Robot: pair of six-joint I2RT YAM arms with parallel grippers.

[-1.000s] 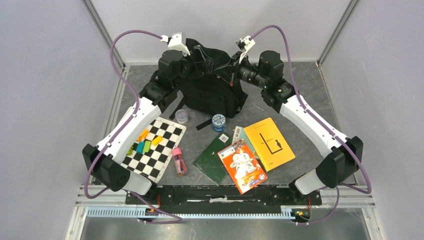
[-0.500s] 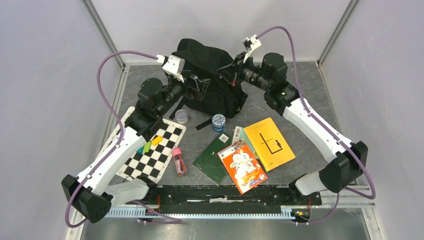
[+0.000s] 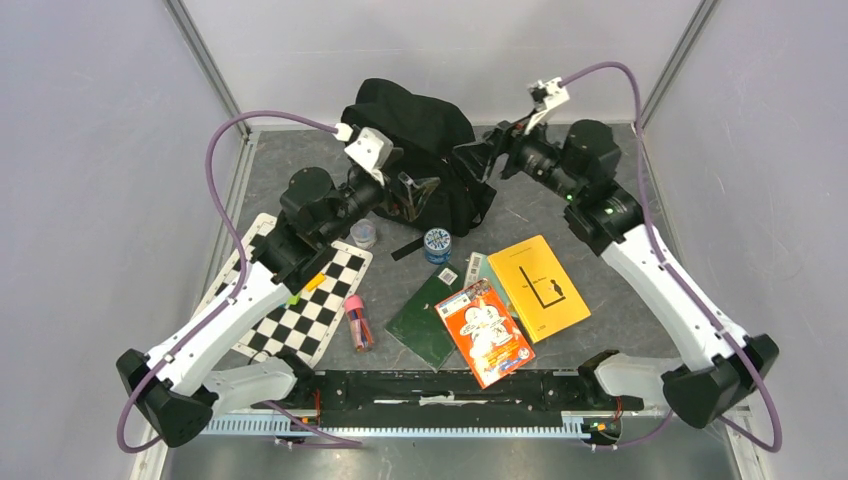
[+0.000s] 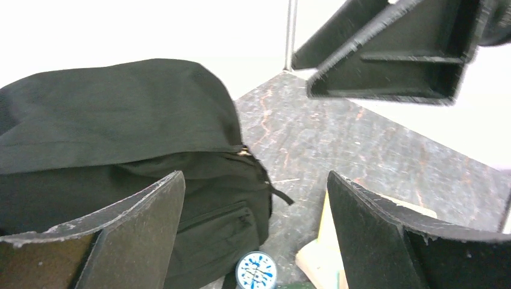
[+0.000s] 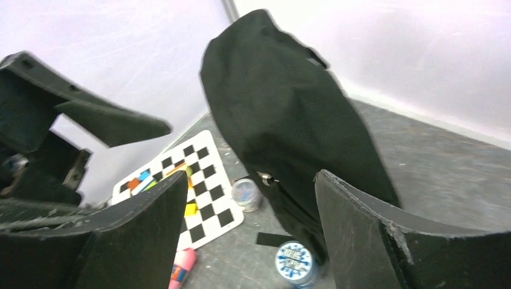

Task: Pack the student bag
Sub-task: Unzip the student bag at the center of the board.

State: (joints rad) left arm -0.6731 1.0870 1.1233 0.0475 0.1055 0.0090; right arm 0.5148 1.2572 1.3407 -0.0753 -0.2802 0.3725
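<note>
The student bag point(image 3: 420, 125) is a big black backpack slumped at the back middle of the table, its top fabric folded over. My left gripper point(image 3: 412, 192) hovers open just in front of the bag's left side; in the left wrist view the bag point(image 4: 120, 120) lies ahead and nothing is between the fingers point(image 4: 138, 229). My right gripper point(image 3: 478, 160) is open beside the bag's right edge, apart from it. The right wrist view looks past its empty gripper point(image 5: 250, 235) at the bag point(image 5: 283, 108).
In front of the bag stand a blue-lidded jar point(image 3: 437, 244) and a small clear jar point(image 3: 363, 234). A checkerboard point(image 3: 300, 300) with coloured blocks lies left, a pink pen pouch point(image 3: 357, 320) beside it. A green notebook point(image 3: 430, 315), an orange comic point(image 3: 484, 332) and a yellow book point(image 3: 538, 285) lie in front.
My right gripper opened, let go of the bag's top and drew back to the right. My left gripper pulled away from the bag toward the front. The bag slumped.
</note>
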